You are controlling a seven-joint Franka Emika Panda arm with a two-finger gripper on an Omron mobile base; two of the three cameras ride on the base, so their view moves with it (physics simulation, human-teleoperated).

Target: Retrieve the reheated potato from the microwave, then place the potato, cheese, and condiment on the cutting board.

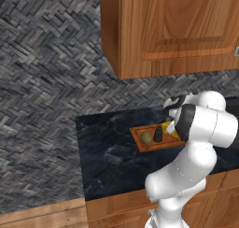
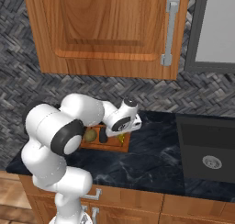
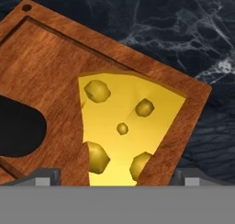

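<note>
The cutting board (image 1: 140, 139) (image 2: 112, 147) (image 3: 46, 67) lies on the dark counter. On it stand the olive potato (image 1: 146, 137) (image 2: 90, 135), the dark condiment bottle (image 1: 158, 134) (image 2: 103, 137) (image 3: 18, 126) and the yellow cheese wedge (image 1: 168, 128) (image 2: 121, 138) (image 3: 124, 122). My gripper (image 3: 118, 177) hovers just over the cheese, open, with one fingertip (image 3: 46, 176) on each side and neither touching it. In the base views the hand (image 1: 173, 114) (image 2: 124, 120) partly hides the cheese. A window (image 2: 215, 30) is up at the right.
Wooden wall cabinets (image 1: 172, 26) (image 2: 105, 25) hang right above the board. A dark sink (image 2: 206, 149) is set into the counter (image 1: 107, 152) to the right. The counter's left end drops off beside the herringbone wall (image 1: 42, 105).
</note>
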